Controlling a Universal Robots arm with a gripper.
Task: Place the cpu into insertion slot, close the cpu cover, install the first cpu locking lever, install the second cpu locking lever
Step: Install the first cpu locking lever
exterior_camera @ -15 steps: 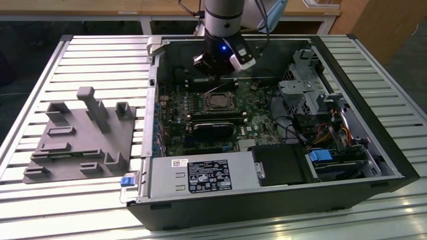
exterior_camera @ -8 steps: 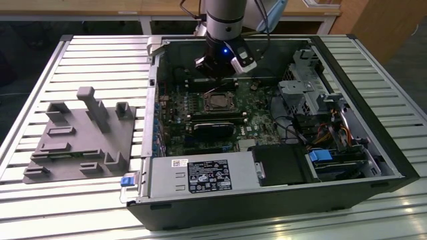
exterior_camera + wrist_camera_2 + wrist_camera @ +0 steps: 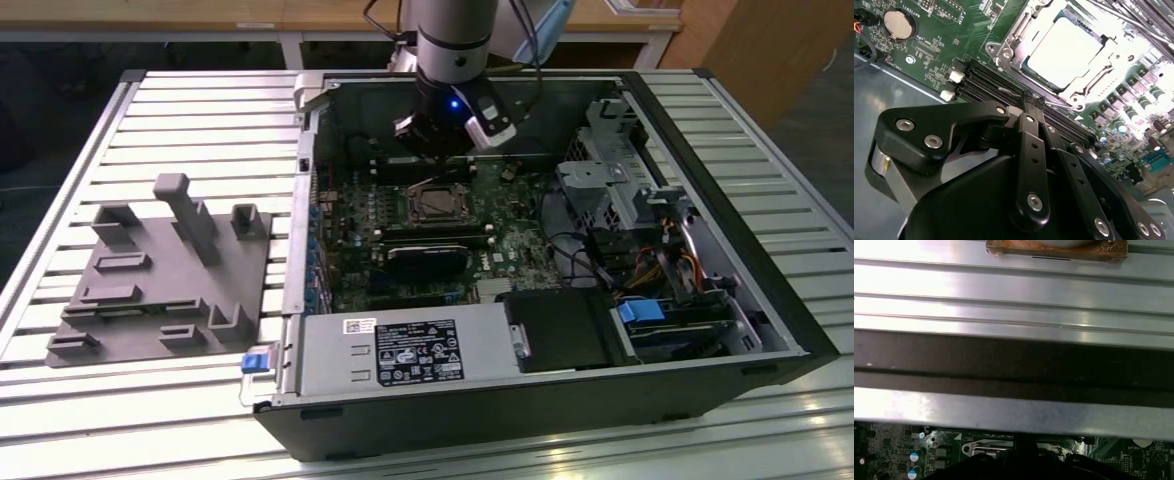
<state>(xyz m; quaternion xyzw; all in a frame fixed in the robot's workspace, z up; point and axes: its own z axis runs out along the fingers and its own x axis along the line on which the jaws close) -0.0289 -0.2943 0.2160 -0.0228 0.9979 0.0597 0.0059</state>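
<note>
Slatted metal forms the table (image 3: 160,110) that carries an open computer case (image 3: 747,260), with a wooden bench along the far side.

In the second wrist view the black fingers (image 3: 1029,107) meet at their tips, closed on nothing, poised over the long black memory slots (image 3: 989,85) just beside the socket. The gripper (image 3: 447,140) hangs from the grey arm (image 3: 454,35) inside the case, near its far wall, with a small blue light glowing on its body.

Just past the fingertips lies the cpu (image 3: 1064,47), its pale metal top bright under glare, seated flat in the insertion slot (image 3: 437,205) on the green circuit board (image 3: 514,245). The cpu cover (image 3: 1106,62) lies down around the chip, framing it. Whether either locking lever is latched cannot be told.

A round coin battery (image 3: 895,23) sits on the board, well apart from the socket. White print marks the board near it but is too small to read.

In the exterior view one black fan housing (image 3: 427,262) sits near the socket. One silver power supply box (image 3: 400,352) occupies the near edge of the case; its black label and a small white sticker carry print that cannot be made out. Two blue tabs show, one at the case's near corner (image 3: 255,360) and one on a drive bay (image 3: 643,311).

On the exterior view's left, one grey fixture block (image 3: 160,285) with several upright posts rests on the table, close beside the case.
</note>
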